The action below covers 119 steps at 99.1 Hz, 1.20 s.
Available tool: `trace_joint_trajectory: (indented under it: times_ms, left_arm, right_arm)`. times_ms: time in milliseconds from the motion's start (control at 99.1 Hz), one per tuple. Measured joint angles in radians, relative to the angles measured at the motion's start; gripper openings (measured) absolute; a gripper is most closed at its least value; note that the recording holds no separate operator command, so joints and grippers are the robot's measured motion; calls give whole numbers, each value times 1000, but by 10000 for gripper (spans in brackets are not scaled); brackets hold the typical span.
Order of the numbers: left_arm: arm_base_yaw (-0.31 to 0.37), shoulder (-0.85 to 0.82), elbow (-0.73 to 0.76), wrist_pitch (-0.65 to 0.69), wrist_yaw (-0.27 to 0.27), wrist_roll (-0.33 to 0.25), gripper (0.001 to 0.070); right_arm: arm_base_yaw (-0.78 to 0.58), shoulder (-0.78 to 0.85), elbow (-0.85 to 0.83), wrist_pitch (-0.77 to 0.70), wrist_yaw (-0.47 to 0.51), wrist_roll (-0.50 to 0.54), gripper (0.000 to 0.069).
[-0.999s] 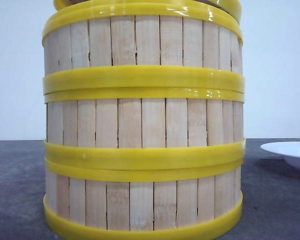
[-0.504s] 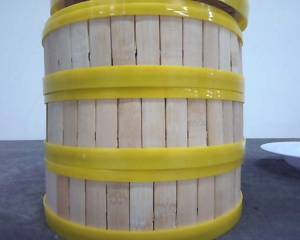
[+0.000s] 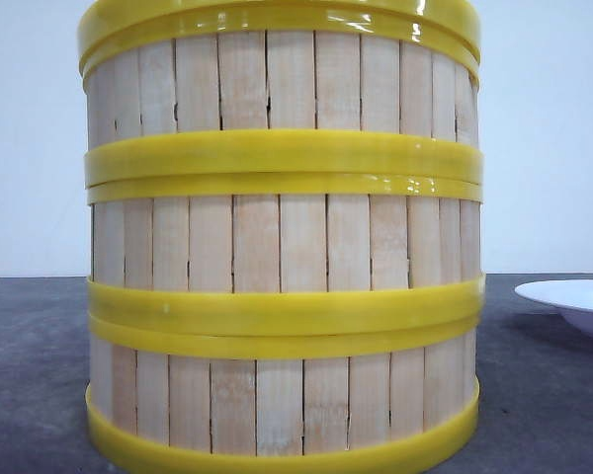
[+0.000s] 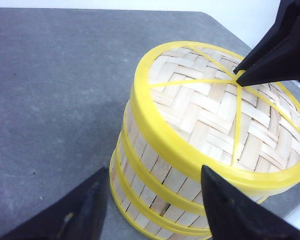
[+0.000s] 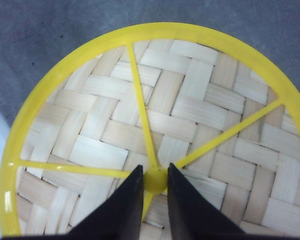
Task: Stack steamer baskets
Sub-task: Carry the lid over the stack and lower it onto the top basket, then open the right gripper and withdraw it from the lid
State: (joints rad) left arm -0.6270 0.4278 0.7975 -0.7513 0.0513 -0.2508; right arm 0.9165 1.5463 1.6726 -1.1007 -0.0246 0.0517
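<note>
Stacking looks complete: three slat-walled, yellow-rimmed round steamer baskets [image 3: 282,247] stand stacked on the grey table [image 4: 50,90], woven yellow-rimmed lid [image 5: 160,125] on top. Right gripper [image 5: 155,181] pinches the lid's centre knob [image 5: 155,180]; left gripper [image 4: 152,200] gapes empty beside the stack. Only releasing seems left.

The lid [image 3: 277,18] has come down — a second ago it was tilted above the steamer baskets [image 3: 282,247]. Now its rim sits level on the top one — no gap shows.

The three steamer baskets [image 3: 282,247] sit one on top of another on the table [image 3: 35,375]. The lid [image 4: 225,115] lies on the top basket. The plate [image 3: 573,301] is right of the stack, apart from it.
</note>
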Motion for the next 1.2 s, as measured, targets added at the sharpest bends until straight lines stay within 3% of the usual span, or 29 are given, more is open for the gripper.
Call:
trace_joint_trajectory:
  times_ms: [353,565,888,1059,1200]
  left_arm:
    - [0,0,0,0,0,0,347]
    - [0,0,0,0,0,0,347]
    - [0,0,0,0,0,0,347]
    - [0,0,0,0,0,0,347]
    - [0,0,0,0,0,0,347]
  right_arm:
    - [0,7,0,14,-1,0,61]
    - [0,8,0,-5,-1,-1,270]
    - [0,-43,72,-29,54,-5,310]
    - [0,-154,176,-35,140,-7,445]
    - [0,-267,186,-42,243,-14,476]
